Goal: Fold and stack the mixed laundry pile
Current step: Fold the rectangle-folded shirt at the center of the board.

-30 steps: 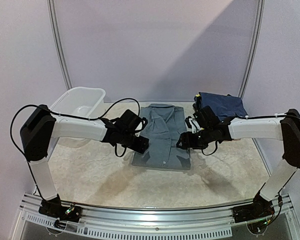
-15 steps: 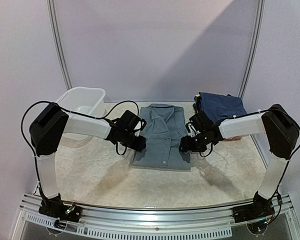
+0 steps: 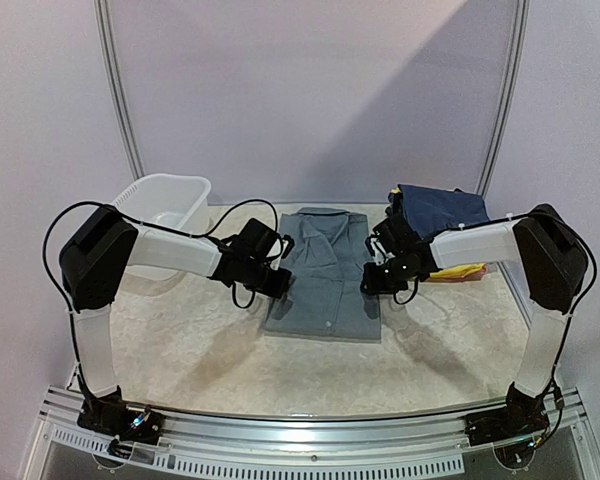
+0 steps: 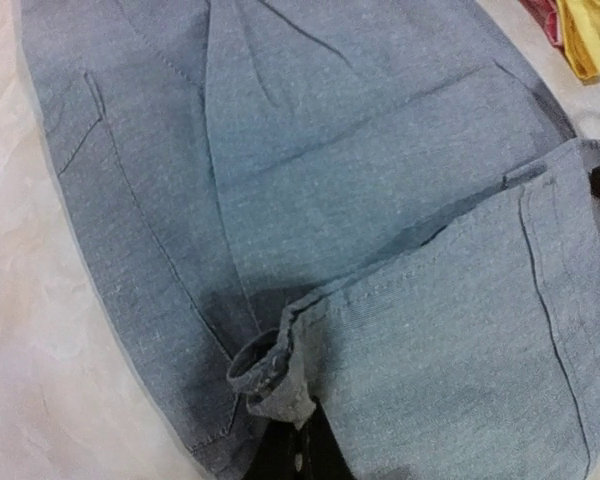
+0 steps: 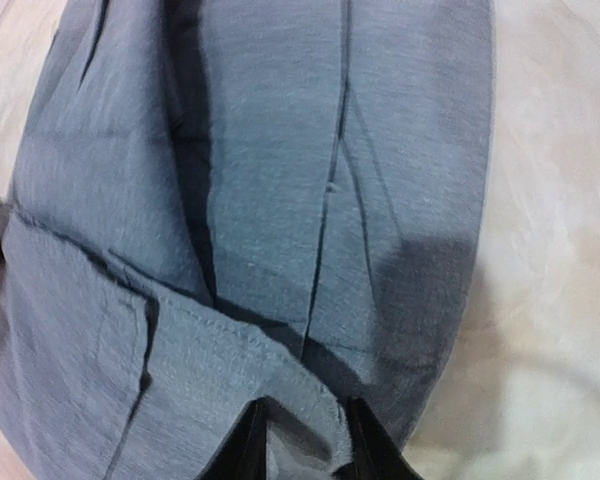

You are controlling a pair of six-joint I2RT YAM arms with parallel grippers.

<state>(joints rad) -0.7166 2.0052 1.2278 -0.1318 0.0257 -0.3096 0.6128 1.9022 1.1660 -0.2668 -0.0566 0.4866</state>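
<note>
A grey garment [image 3: 325,265] lies folded flat in the middle of the table, collar toward the back. My left gripper [image 3: 278,286] is at its left edge, shut on a lifted fold of the grey cloth [image 4: 280,375]. My right gripper [image 3: 373,281] is at the right edge. Its dark fingers [image 5: 370,450] straddle a hem of the grey garment [image 5: 280,150], the gripper [image 5: 305,450] still closing on the cloth. A folded navy garment [image 3: 442,210] sits at the back right.
A white plastic basin [image 3: 140,195] stands at the back left. Yellow cloth [image 3: 458,270] lies under my right forearm, and yellow cloth [image 4: 585,40] beside a reddish piece [image 4: 540,15] shows in the left wrist view. A metal frame runs behind the table.
Both grippers have moved in onto the grey garment's side edges; the left has closed on the cloth and the right is still closing. The right arm's elbow has swung inward, to the left.
</note>
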